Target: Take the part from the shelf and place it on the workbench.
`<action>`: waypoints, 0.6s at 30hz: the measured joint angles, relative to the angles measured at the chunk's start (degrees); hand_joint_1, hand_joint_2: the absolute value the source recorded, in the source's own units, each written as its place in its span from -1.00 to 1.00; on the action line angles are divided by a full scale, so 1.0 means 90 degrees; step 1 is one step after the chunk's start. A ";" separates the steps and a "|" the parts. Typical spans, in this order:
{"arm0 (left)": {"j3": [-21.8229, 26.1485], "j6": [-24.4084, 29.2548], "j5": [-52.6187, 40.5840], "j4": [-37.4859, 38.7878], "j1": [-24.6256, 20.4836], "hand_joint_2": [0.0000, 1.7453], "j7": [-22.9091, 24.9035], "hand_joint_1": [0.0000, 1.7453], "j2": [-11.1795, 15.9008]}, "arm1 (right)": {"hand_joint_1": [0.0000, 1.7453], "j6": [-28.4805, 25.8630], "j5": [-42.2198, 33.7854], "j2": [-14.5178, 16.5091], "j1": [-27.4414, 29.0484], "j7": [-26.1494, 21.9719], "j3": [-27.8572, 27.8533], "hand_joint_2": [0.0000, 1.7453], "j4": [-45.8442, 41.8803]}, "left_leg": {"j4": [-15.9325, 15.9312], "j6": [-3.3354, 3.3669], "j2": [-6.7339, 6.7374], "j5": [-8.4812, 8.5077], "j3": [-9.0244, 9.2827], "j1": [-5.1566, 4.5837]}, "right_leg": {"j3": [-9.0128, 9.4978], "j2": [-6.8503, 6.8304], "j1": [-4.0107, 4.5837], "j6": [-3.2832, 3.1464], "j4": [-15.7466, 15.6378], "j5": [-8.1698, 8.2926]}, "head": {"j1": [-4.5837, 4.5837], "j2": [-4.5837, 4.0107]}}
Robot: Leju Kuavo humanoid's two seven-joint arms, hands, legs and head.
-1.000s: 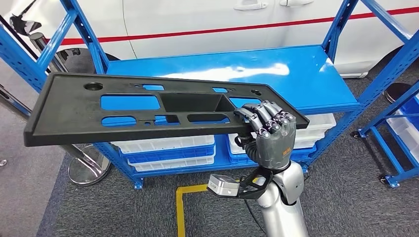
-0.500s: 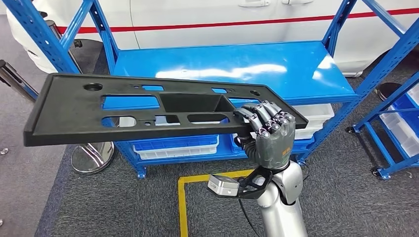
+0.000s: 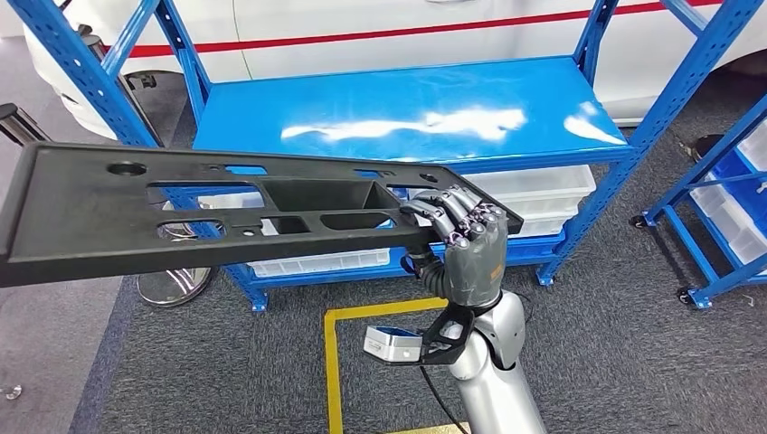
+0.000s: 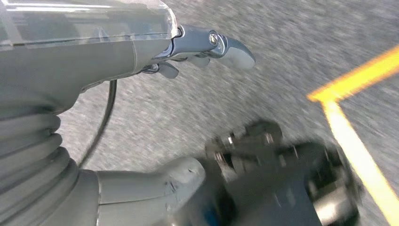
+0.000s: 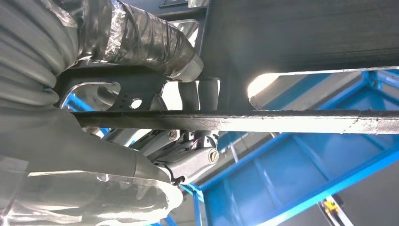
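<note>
Black perforated panel [image 3: 208, 212]: gripped at one end by right hand [image 3: 463, 242], cantilevered clear of blue shelf [image 3: 407, 113]. Carry level, turn slowly. Left hand [image 4: 207, 47]: open, empty.

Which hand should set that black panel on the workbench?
Right, probably: the right hand already grips the panel by one end, clear of the shelf. The left hand hangs over the floor.
</note>
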 joint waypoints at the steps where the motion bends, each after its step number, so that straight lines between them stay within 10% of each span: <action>1: 0.0044 -0.0036 0.0029 -0.0001 -0.0005 1.00 0.0010 -1.00 0.0069 | 1.00 0.0000 -0.0005 0.0001 -0.0004 0.0000 0.0006 1.00 0.0032 | -0.0300 0.0023 -0.0001 0.0176 0.0251 -0.0003 | -0.0074 0.0004 0.0005 0.0005 0.0011 0.0052 | 0.0000 0.0000; 4: 0.0132 -0.0087 0.0065 -0.0007 -0.0027 1.00 0.0017 -1.00 0.0241 | 1.00 -0.0001 -0.0016 0.0012 -0.0014 -0.0002 0.0020 1.00 0.0084 | -0.1561 0.0134 -0.0007 0.0349 0.1077 -0.0058 | -0.0203 0.0000 0.0006 0.0067 0.0024 0.0189 | 0.0000 0.0000; 6: 0.0173 -0.0099 0.0067 -0.0010 -0.0042 1.00 0.0018 -1.00 0.0308 | 1.00 -0.0001 -0.0022 0.0015 -0.0021 -0.0002 0.0038 1.00 0.0113 | -0.1845 0.0190 -0.0009 0.0322 0.1203 -0.0107 | -0.0216 -0.0016 -0.0011 0.0145 -0.0004 0.0279 | 0.0001 0.0000; 9: 0.0207 -0.0111 0.0067 -0.0009 -0.0052 1.00 0.0019 -1.00 0.0349 | 1.00 -0.0001 -0.0044 0.0012 -0.0027 -0.0001 0.0047 1.00 0.0146 | -0.1984 0.0315 0.0018 0.0531 0.1143 -0.0080 | -0.0288 0.0006 -0.0016 0.0234 0.0087 0.0188 | 0.0004 0.0000; 14: 0.0229 -0.0127 0.0073 -0.0009 -0.0058 1.00 0.0019 -1.00 0.0358 | 1.00 -0.0001 -0.0078 0.0005 -0.0031 0.0000 0.0047 1.00 0.0194 | -0.1985 0.0384 0.0043 0.0822 0.0806 -0.0063 | -0.0703 0.0042 -0.0041 0.0328 0.1603 -0.0815 | 0.0003 0.0000; 18: 0.0277 -0.0181 0.0124 -0.0010 -0.0060 1.00 0.0014 -1.00 0.0416 | 1.00 -0.0001 -0.0079 0.0007 -0.0039 -0.0001 0.0053 1.00 0.0209 | -0.1768 0.0318 0.0038 0.0915 0.0477 -0.0053 | 0.0173 0.0035 -0.0075 0.0336 0.0606 -0.0410 | 0.0003 0.0000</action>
